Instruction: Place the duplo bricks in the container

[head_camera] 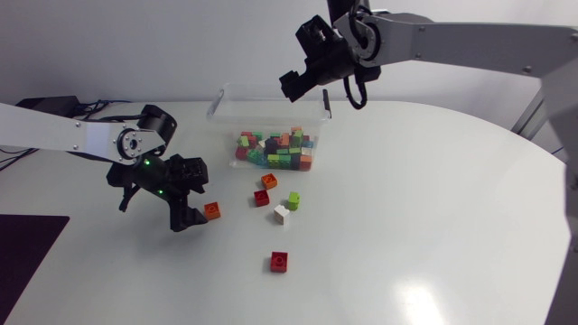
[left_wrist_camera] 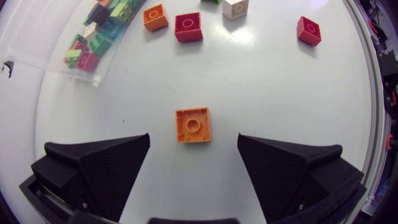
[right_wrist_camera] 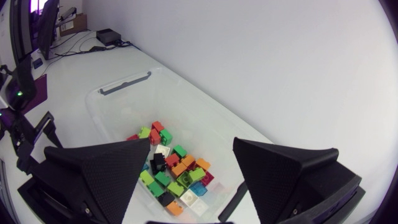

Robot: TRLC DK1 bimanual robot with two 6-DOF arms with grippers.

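Above orange brick [left_wrist_camera: 192,125], left pincer [left_wrist_camera: 193,140] agape.

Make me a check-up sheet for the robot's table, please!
Surface: white table, smooth.
Job's things: clear plastic container holding many coloured bricks; loose on the table: two red bricks, a green brick, a white brick, an orange brick.
Clutter: dark flat mat.
Grippers: left gripper open, another orange square brick between its fingers, untouched; right gripper open above the container.
Cables: black cable loop on the right arm.
Surroundings: a monitor and a cardboard box.
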